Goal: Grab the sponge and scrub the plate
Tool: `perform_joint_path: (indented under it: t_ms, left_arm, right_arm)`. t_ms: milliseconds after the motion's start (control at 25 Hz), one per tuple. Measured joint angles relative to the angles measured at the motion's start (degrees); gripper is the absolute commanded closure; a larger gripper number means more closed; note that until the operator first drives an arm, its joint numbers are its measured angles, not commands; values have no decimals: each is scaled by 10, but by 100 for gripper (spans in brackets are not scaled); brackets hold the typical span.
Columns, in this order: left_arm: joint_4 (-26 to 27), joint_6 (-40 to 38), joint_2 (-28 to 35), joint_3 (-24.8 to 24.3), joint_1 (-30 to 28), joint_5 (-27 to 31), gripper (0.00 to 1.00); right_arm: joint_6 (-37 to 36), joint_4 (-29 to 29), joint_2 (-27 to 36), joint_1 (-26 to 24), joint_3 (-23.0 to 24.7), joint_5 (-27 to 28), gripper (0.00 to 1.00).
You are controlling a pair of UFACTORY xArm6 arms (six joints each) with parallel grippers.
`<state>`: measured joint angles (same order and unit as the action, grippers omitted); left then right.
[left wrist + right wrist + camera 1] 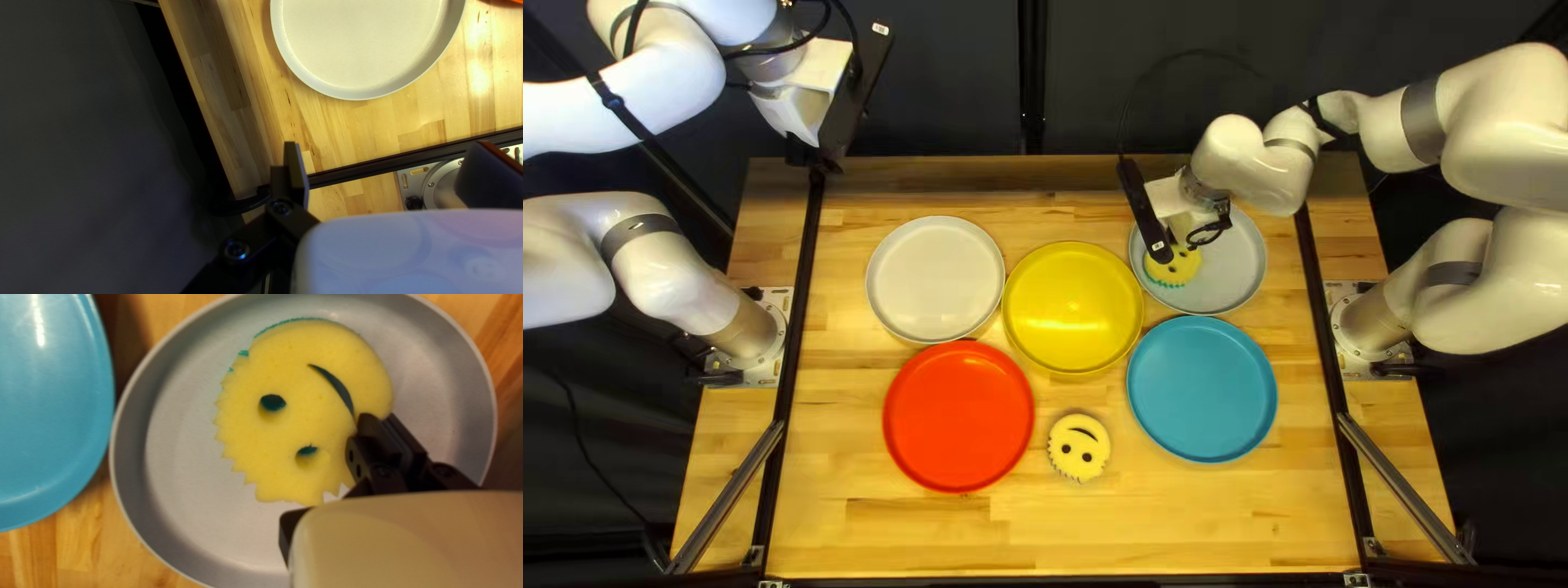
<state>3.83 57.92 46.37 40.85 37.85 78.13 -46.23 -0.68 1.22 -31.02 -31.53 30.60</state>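
Inside the grey plate [180, 484], sponge [305, 424] pinched at one edge by the right gripper [384, 420], fingers clenched close with the sponge's rim between them. Most of the sponge sticks out from the fingers toward the blue plate [49, 403]. Round, so no long axis to line up; green scrub layer peeks out at the side away from the fingers. Right arm is clearly nearer, left not needed. Left gripper [388, 144] is released, fingers wide apart, nothing between, white plate [365, 49] ahead of them. Spare sponge [1078, 448] well apart from both grippers. Judgement: pickup done, scrubbing is the step. Next, sweep toward the bare plate around the sponge, pressing lightly; edge grip could let it fold or twist.
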Motion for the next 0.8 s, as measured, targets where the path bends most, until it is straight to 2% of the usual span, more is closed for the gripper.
perform_joint_path:
  t_ms: [160, 360, 800]
  left_arm:
    - [0, 0, 0, 0, 0, 0, 0]
    - [0, 0, 0, 0, 0, 0, 0]
    - [0, 0, 0, 0, 0, 0, 0]
  right_arm:
    - [-18, 6, -2, -29, -12, 16, 100]
    - [-13, 13, 30, -26, 11, 22, 100]
    - [23, 36, 132, 68, 134, -25, 100]
